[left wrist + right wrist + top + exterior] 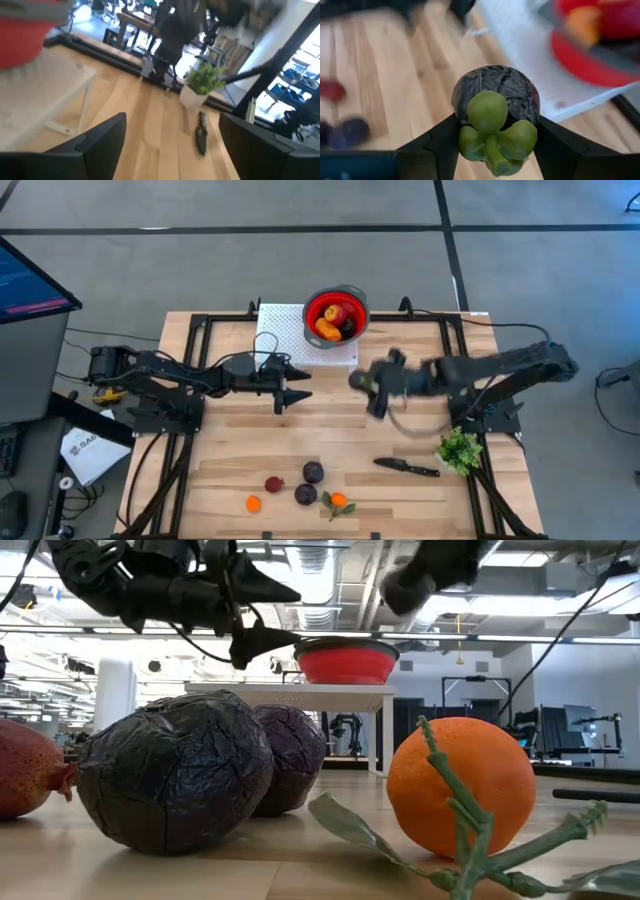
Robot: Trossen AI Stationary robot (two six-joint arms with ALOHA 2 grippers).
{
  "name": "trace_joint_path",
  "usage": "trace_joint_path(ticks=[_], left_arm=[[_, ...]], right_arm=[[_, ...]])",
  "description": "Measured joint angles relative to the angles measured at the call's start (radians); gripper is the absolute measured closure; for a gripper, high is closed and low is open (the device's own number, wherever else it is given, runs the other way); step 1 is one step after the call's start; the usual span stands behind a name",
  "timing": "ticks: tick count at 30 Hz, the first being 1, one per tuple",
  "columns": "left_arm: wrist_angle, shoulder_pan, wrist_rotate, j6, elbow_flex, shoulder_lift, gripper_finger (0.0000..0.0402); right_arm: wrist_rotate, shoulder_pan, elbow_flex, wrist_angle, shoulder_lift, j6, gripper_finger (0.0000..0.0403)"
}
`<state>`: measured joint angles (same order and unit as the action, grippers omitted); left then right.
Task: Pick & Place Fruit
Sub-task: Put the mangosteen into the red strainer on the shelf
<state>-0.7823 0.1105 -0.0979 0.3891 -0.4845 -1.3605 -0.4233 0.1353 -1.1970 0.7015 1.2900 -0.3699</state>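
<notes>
My right gripper [495, 142] is shut on a dark purple fruit [496, 90] with a green calyx [492, 127]. In the high view it [366, 384] hovers mid-table, just near of the red bowl [336, 298]. The bowl stands on a white perforated stand [283, 330] and holds a red-yellow piece [335, 313], an elongated orange one [327, 331] and a dark one [348, 327]. My left gripper [296, 385] is open and empty, left of the right one. By the near edge lie two purple fruits [313, 472], a red one [273, 484], a small orange one [253, 503] and an orange with leaves [338, 501]. My right gripper pinches the dark purple fruit between its two fingers [437, 145], one on each side of its round body [465, 95]. The fingers come slanting down from the table's right. The fruit is lifted clear of the table, its green calyx turned back toward the wrist.
A black knife [406, 468] lies on the right near part of the table, with a green leafy bunch [460, 448] beside it. A black frame [200, 330] runs around the table top. Bare wood [330, 430] lies between the grippers and the fruits.
</notes>
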Motion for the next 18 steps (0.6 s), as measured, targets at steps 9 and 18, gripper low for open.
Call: trace_joint_path(ticks=[9, 18], left_arm=[[-0.004, -0.034, 0.003, 0.008, 0.029, 0.001, 0.0105], [-0.004, -0.059, 0.028, 0.008, 0.029, 0.001, 0.0105]], right_arm=[[0.241, -0.429, -0.418, 0.271, 0.185, 0.197, 0.0193], [0.303, -0.587, -0.589, 0.358, 0.414, 0.298, 0.0178]])
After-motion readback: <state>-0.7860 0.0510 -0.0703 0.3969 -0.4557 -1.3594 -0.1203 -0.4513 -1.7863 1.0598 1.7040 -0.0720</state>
